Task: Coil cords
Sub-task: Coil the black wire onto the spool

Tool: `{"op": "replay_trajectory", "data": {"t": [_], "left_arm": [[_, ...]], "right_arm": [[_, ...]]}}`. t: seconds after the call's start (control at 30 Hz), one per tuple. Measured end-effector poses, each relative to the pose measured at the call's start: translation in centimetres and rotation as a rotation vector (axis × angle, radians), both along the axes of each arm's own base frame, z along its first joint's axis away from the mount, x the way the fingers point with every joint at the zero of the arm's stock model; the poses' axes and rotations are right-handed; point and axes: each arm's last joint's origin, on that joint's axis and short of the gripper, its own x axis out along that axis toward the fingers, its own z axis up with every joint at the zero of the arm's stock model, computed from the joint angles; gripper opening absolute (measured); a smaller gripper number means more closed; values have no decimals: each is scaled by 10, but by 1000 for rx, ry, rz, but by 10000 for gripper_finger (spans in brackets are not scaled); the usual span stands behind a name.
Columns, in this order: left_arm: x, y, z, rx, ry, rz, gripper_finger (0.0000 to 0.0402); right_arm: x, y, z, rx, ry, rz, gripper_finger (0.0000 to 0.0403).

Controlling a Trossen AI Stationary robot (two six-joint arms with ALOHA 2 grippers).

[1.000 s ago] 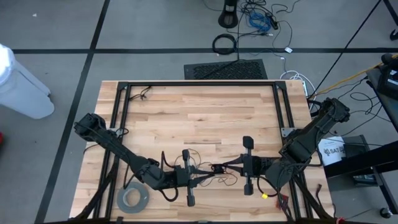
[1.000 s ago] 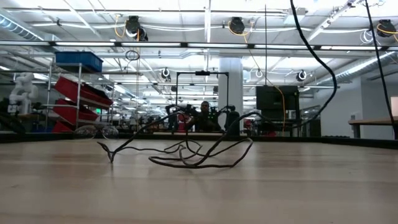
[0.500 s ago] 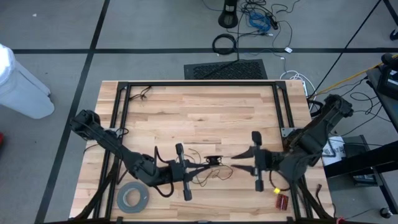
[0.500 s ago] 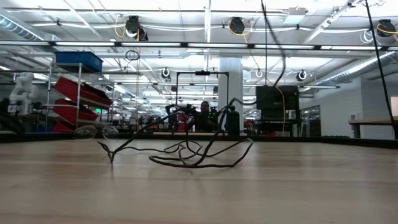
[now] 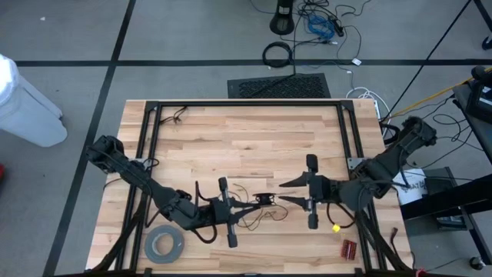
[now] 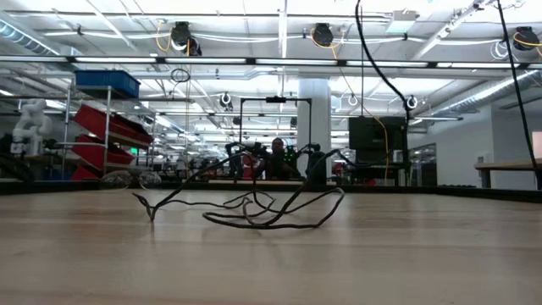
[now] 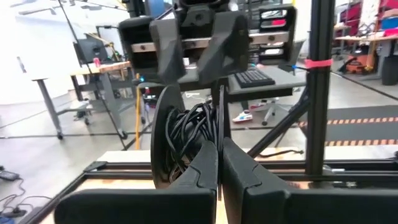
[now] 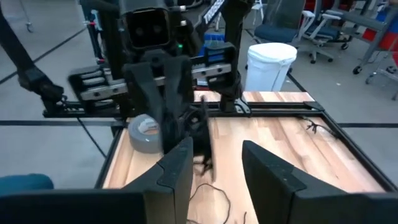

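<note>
In the air above the wooden bench (image 5: 254, 146), in the lower middle of the high view, the small black disc (image 5: 264, 199) is held up with its thin dark wire (image 5: 250, 218) trailing in loose loops below and to its left. The left gripper (image 5: 247, 206) reaches in from the lower left, its fingers clenched on the rim of the disc; in the left wrist view those fingers (image 7: 208, 163) press tight in front of the disc (image 7: 180, 143), whose wound wire shows as a dark bundle touching the tips. Whether the fingers pinch a strand I cannot tell. The right gripper (image 5: 290, 191) points at the disc from the right, a clear gap off, with its fingers spread apart and nothing between them; the right wrist view shows the two fingers (image 8: 177, 165) standing wide, the left arm and disc beyond them. In the low view the wire (image 6: 254, 207) lies in slack loops across the middle of the bench. A grey tape roll (image 5: 164, 245) rests at the lower left of the bench, well apart from the disc.

Compared with a second ago, the right gripper has let go and risen a little, its fingers now open, while the disc and left gripper sit slightly further left. The wire loops in the low view look much as before.
</note>
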Motion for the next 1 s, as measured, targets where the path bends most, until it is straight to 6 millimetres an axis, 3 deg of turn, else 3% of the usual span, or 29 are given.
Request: {"op": "replay_trajectory", "data": {"t": [0.83,1.0], "left_arm": [[1,1,0,-13,-4,-30,2],[2,2,0,-14,-4,-26,2]], "right_arm": [[28,-9,-13,-40,62,116,125],[28,-9,-13,-39,63,118,80]]}}
